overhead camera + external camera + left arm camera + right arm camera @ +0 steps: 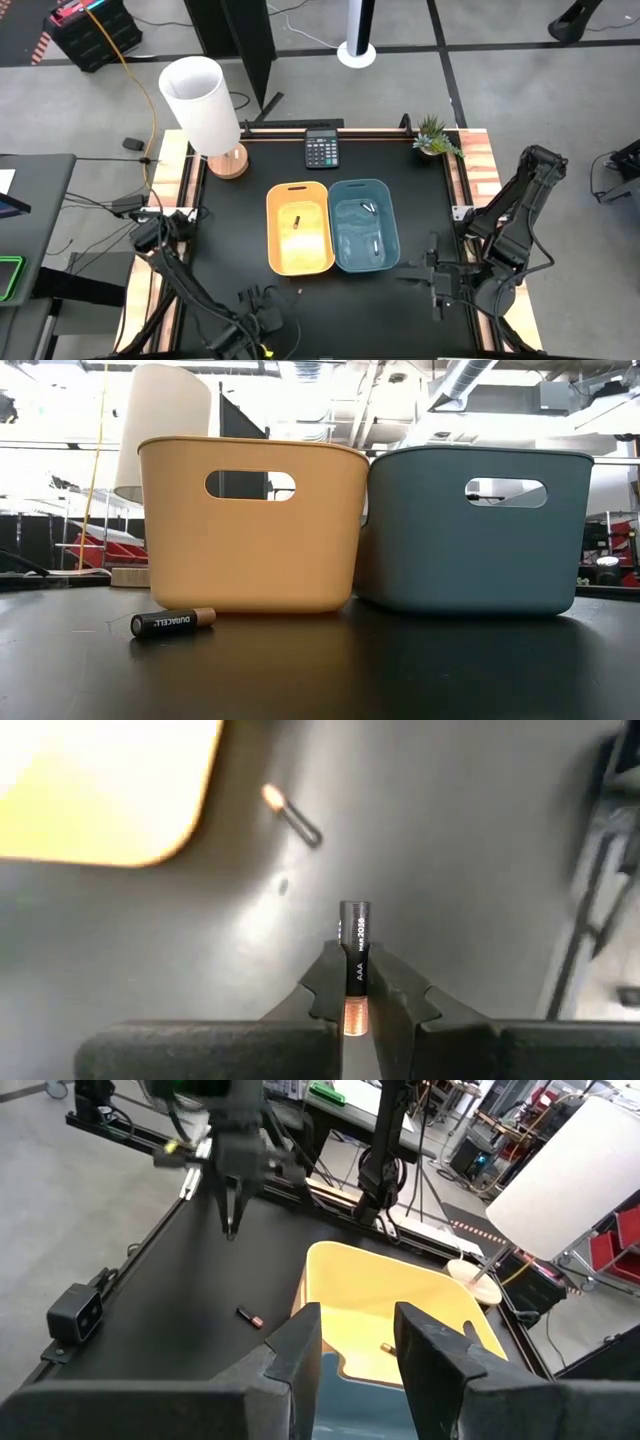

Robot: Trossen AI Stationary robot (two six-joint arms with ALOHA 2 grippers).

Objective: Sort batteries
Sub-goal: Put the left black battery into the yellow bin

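My left gripper [355, 1010] hangs over the table's near left part, in front of the yellow bin [300, 228], shut on a dark AAA battery [355, 945]. The right wrist view shows it [231, 1228] lifted off the table, fingers pointing down. Another dark battery with a coppery end [172, 622] lies on its side on the table before the yellow bin [293, 812]. One dark battery [297, 220] lies in the yellow bin. White batteries [367, 207] lie in the blue bin [363, 225]. My right gripper [355, 1342] is open, right of the blue bin. My left gripper pinches the dark AAA battery between its two fingers, which lie along its length. The coppery end [354, 1017] sits back between the fingers, and the dark end [355, 910] sticks out past the fingertips. The battery points down, lifted clear of the table.
A black calculator [321, 149] lies by the table's far edge, a white lamp [205, 105] stands at the far left corner and a small plant [435, 137] at the far right. The two bins stand side by side mid-table.
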